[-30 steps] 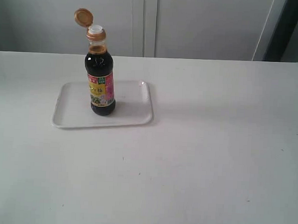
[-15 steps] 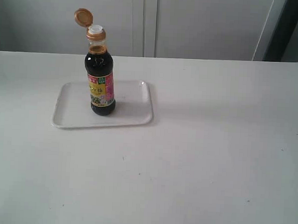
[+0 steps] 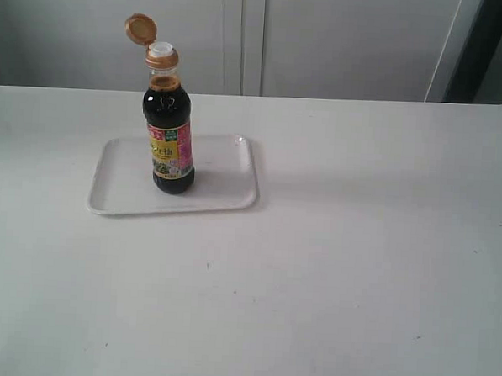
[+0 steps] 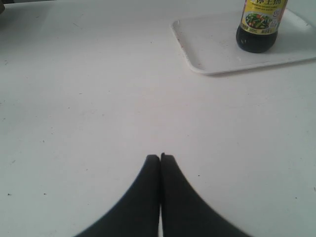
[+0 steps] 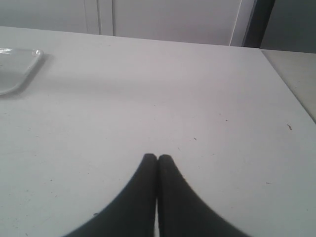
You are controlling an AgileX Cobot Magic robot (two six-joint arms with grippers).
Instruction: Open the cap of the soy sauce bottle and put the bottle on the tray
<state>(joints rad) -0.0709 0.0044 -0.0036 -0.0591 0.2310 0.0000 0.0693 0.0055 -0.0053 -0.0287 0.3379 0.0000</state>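
The bottle stands upright on the tray, cap flipped open; the left tool and right tool are pressed closed, empty, well apart from the tray.

Soy sauce bottle: clear plastic, dark brown-black liquid; label yellow and pink with a green patch and a red strip on top. Cap: copper-orange, on an orange collar, white spout. Tray: plain white. Table: white, few dark specks. Left gripper and right gripper: 2 plain black fingers each.
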